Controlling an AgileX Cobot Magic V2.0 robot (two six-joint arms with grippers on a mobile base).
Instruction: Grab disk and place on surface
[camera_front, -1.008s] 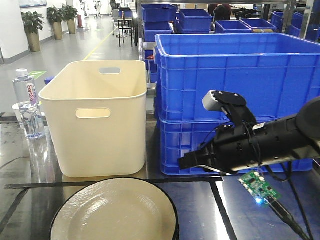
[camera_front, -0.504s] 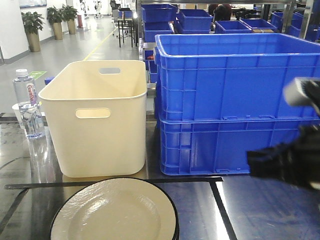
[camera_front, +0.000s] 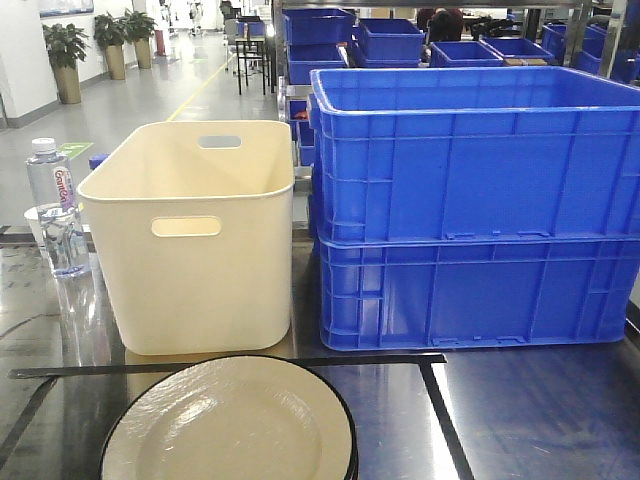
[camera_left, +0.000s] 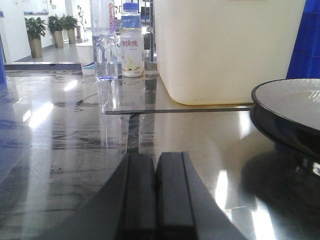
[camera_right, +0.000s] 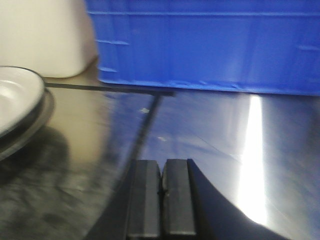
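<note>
A cream disk with a black rim (camera_front: 232, 425) lies on top of a stack at the front of the glossy taped tabletop (camera_front: 520, 420). The same disk (camera_left: 295, 102) shows at the right edge of the left wrist view, and the disk (camera_right: 15, 95) at the left edge of the right wrist view. My left gripper (camera_left: 156, 160) is shut and empty, well above the tabletop (camera_left: 65, 135), to the left of the disk. My right gripper (camera_right: 162, 167) is shut and empty, well above the tabletop (camera_right: 210, 135), to the right of the disk. Neither arm shows in the front view.
A cream tub (camera_front: 195, 225) stands behind the disk, with two stacked blue crates (camera_front: 470, 200) to its right. A water bottle (camera_front: 55, 205) stands at the far left, and beside it a small milk bottle (camera_left: 132, 47). Black tape lines (camera_front: 440, 415) cross the tabletop.
The right arm, which reached across in front of the blue crates, has pulled back to the right and left the front view. The disk has not moved.
</note>
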